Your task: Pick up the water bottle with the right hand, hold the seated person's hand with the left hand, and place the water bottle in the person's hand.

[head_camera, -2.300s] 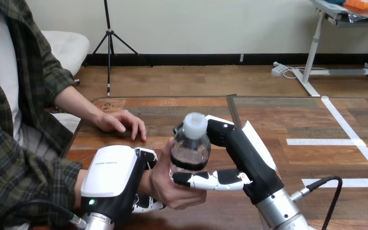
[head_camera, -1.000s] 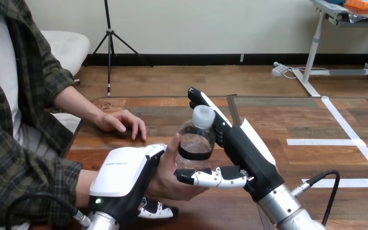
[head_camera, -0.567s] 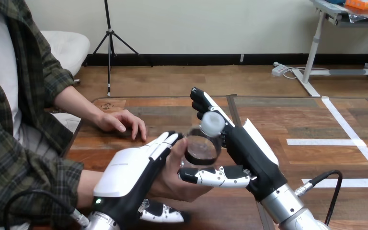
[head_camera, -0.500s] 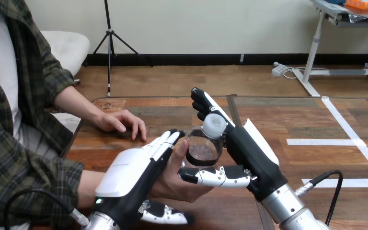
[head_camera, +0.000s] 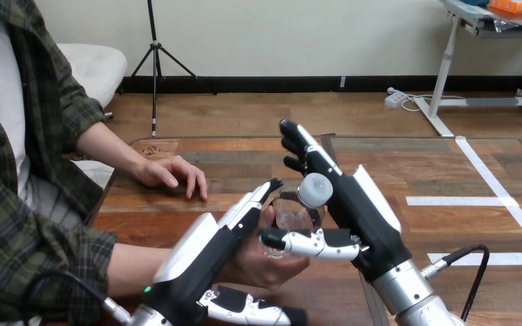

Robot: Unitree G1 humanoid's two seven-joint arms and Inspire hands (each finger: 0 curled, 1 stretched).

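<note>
The clear water bottle point(head_camera: 292, 212) with a white cap lies tilted in the person's upturned hand point(head_camera: 262, 265), its cap leaning against my right hand's palm. My right hand point(head_camera: 355, 212) stands to the right of the bottle, open. Its fingers point straight up and away, and its thumb reaches across the bottle's near side. My left hand point(head_camera: 200, 250) is open too. Its straight fingers lie along the left side of the person's hand and reach the bottle, and its thumb lies stretched out under that hand.
The person's other hand point(head_camera: 173, 173) rests flat on the wooden table point(head_camera: 245, 153) at the far left. White tape lines point(head_camera: 476, 202) mark the table's right part. A black cable point(head_camera: 459, 258) loops beside my right forearm.
My right hand's fingers have uncurled from the bottle and my left hand's fingers have straightened off the person's hand. The bottle has tipped over into the person's palm.
</note>
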